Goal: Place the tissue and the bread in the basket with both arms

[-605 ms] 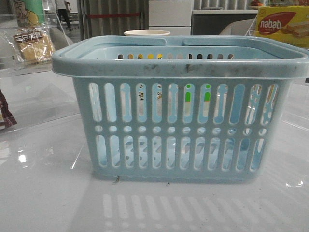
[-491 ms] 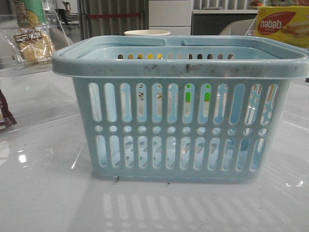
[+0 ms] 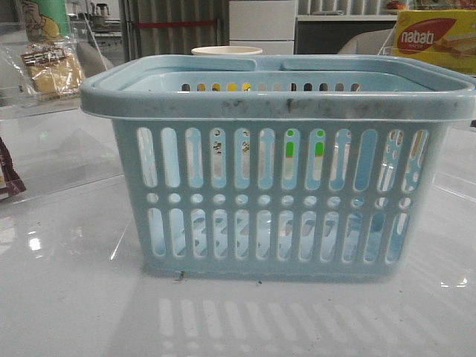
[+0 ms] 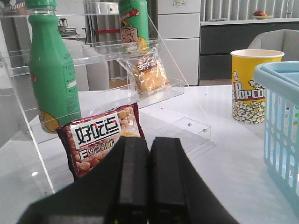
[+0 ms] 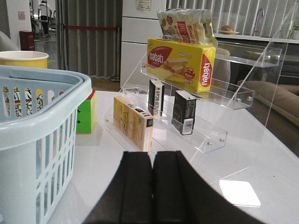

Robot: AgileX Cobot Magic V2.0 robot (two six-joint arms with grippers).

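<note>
Bread point(image 4: 148, 74) on shelf, tissue point(image 5: 184, 112) on opposite shelf, basket point(image 3: 275, 108) between. Both jaws clenched, empty. Best opened wide before reaching, approaching each pack level, avoiding neighbours.

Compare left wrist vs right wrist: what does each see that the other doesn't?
Left wrist only: closed left gripper, tall green plastic bottle, maroon snack bag, clear packet of yellow-tan bread on a clear acrylic shelf.

Right wrist only: closed right gripper, yellow-red nabati box, two small dark tissue packs, pale yellow carton, coloured cube.

Both: pale blue slotted plastic basket, yellow popcorn cup, white table.
</note>
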